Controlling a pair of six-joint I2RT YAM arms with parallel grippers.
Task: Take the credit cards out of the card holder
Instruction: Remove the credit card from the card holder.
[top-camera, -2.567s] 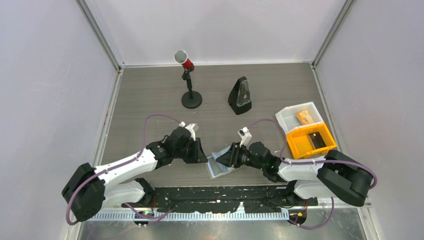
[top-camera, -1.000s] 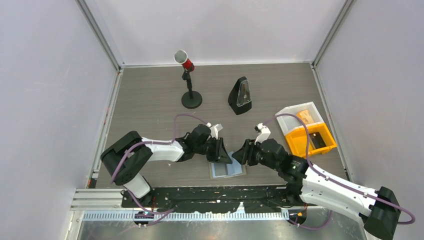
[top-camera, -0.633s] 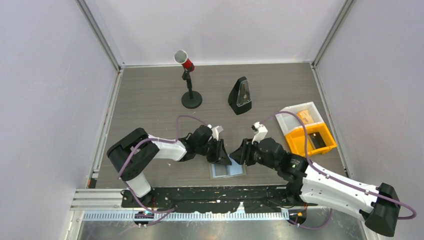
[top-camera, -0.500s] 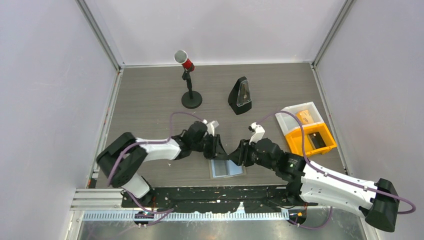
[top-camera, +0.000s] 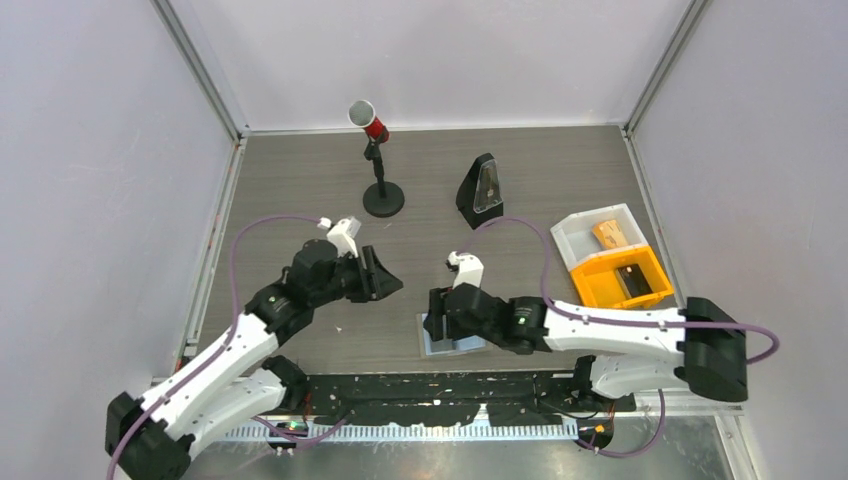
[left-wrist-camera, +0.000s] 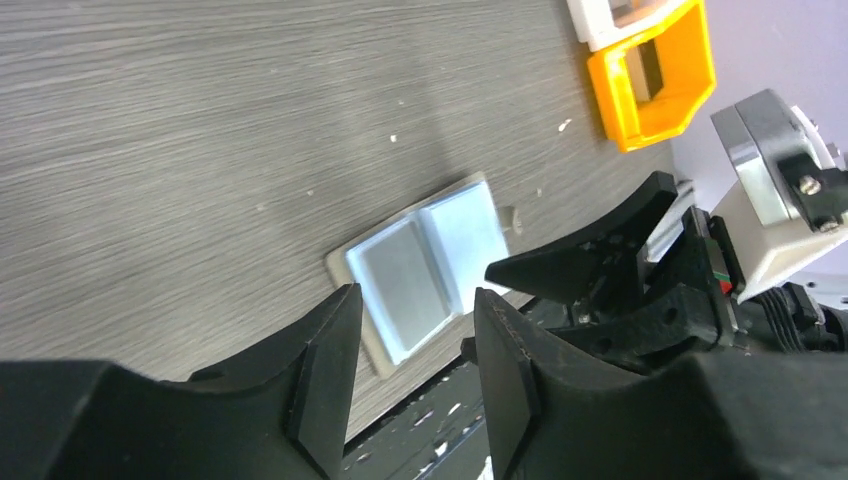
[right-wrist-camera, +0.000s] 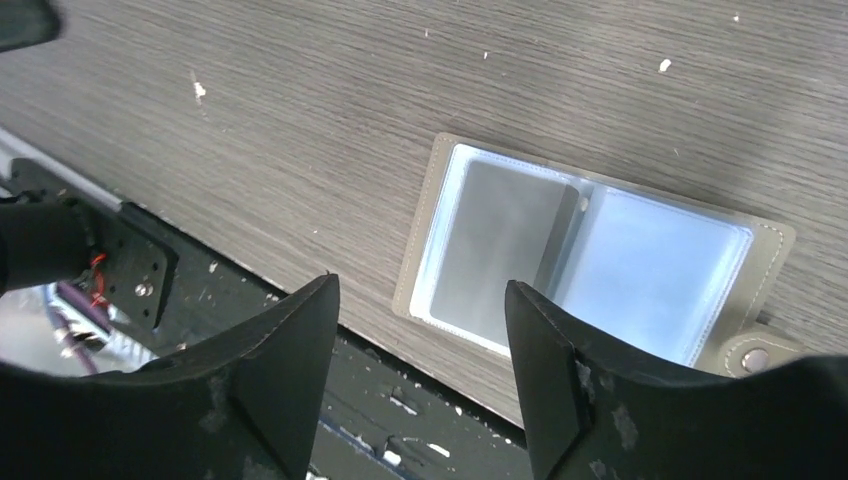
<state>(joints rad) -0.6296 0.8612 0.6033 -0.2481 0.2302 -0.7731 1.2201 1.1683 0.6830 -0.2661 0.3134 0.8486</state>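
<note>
— Where is the card holder (right-wrist-camera: 590, 260) found relative to the right gripper (right-wrist-camera: 420, 300)?

— It is seen lying opened flat on the table (top-camera: 300, 190), close to the near edge, directly under that gripper. The gripper's fingers (right-wrist-camera: 270, 400) are spread apart above the holder's greyish panel, and nothing is held between them. The holder is not touched. The light-blue panel is exposed beside it, with a snap tab (right-wrist-camera: 750, 355) at one corner.

— And the left gripper (left-wrist-camera: 415, 300)?

— It is held off to the left of the holder, well apart from it and a little farther back. Its fingers are parted too, and nothing is gripped.

— How are the arms posed?

— The right arm (top-camera: 610, 328) is stretched low and leftward along the near edge. The left arm (top-camera: 230, 345) is extended forward from its base, with the wrist turned toward the centre.

— Where are the cards?

— A black card (top-camera: 632, 279) is seen in the orange part of the tray (top-camera: 600, 290) at the right, and a tan card (top-camera: 610, 234) in its white part. Farther back, a microphone (top-camera: 375, 165) on a stand and a metronome (top-camera: 480, 190) are placed.
</note>
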